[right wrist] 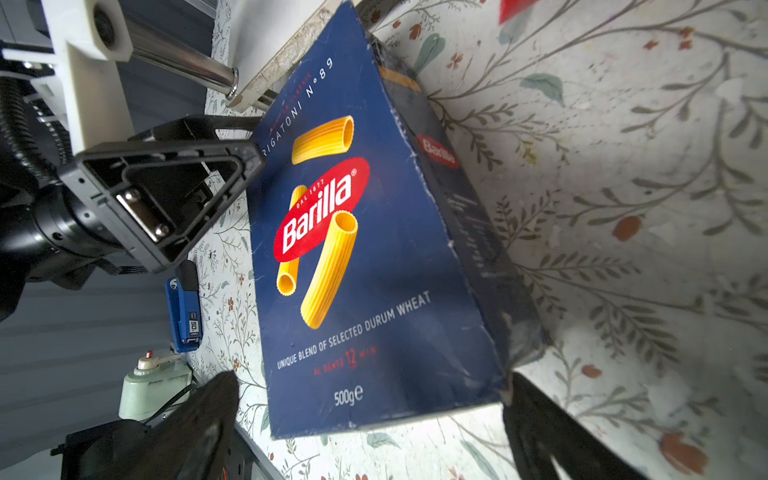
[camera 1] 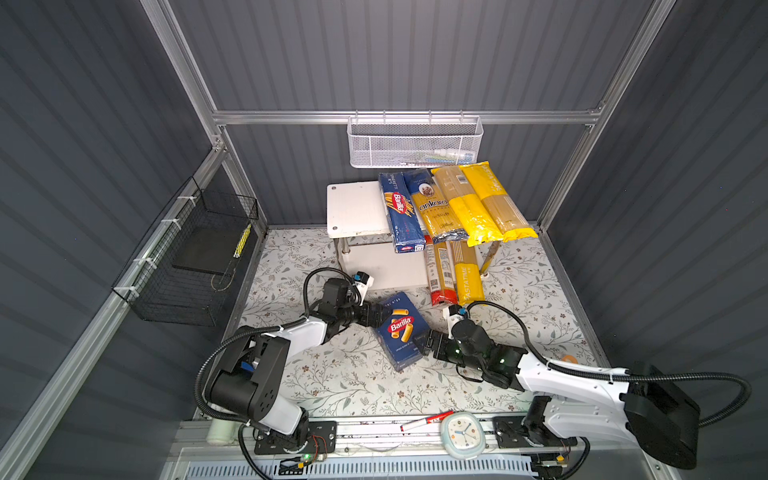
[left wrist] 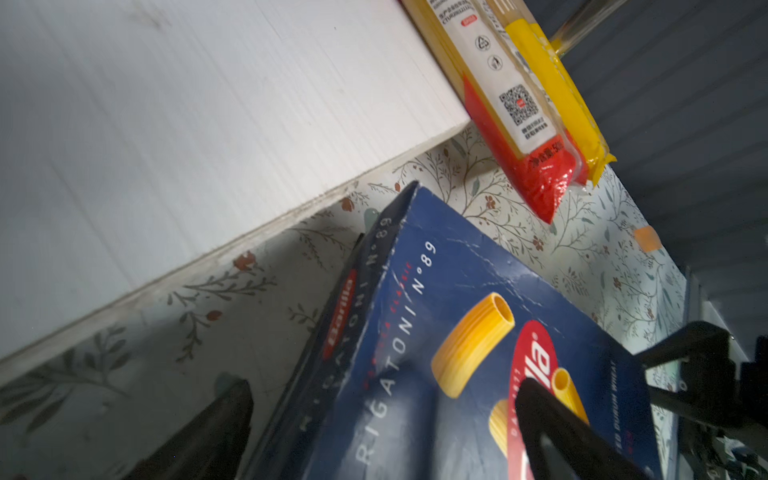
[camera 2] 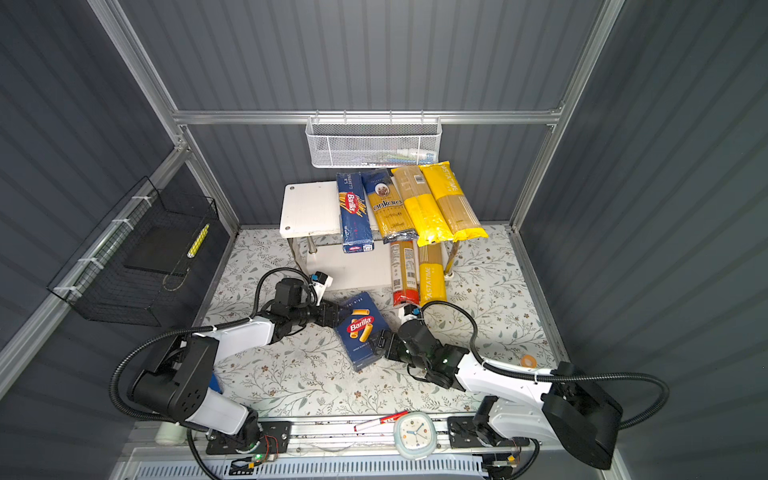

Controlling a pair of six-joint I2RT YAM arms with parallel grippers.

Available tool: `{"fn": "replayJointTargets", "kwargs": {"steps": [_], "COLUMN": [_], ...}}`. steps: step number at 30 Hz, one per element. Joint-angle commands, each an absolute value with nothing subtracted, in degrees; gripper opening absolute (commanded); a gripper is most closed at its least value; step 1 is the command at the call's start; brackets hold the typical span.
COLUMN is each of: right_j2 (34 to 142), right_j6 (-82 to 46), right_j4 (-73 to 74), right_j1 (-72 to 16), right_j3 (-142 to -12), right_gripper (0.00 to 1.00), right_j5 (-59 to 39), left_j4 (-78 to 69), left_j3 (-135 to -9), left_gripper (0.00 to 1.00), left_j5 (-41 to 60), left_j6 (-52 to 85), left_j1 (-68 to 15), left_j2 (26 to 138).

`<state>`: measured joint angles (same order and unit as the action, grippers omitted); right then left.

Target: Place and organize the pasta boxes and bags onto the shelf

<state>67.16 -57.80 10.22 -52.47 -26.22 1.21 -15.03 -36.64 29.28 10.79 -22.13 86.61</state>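
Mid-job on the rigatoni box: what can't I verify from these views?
1. Shelf, lower tier's rear: hidden under top board and bags, both top views.
2. White mesh basket, contents: blurred behind mesh, both top views.

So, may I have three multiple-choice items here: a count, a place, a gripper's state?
1. Packs on the shelf's top board: A two, B four, C six.
2. The Barilla rigatoni box lies: A on that board, B under that board, C on the table between left gripper and right gripper.
3. The right gripper is: A open, B shut on the box, C shut empty.
Key: B, Barilla spaghetti box, ankara bag, two PASTATIME bags; C, both top views show it there; A, its jaws stand wide apart.
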Motion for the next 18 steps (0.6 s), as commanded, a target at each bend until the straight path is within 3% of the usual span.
{"fn": "replayJointTargets", "kwargs": {"steps": [1,18], "right_j2": [67.1,77.2], "right_j6": [-56.5,-47.9], "right_j4": [9.5,9.6], "right_j1": [-51.7,-46.0], "right_j3": [-28.1,-40.5], "right_gripper": [0.99,0.99], "right_j5": [1.7,-5.5], "left_j4": [-11.4,-7.3], "left_j3": [-34.5,-21.1], "left_gripper": [1.0,1.0], "left_j5": [32.4,30.2], "left_j6": [11.3,20.8], "left_j1": [-22.1,-25.3], "left_j2": [82.0,62.1]}}
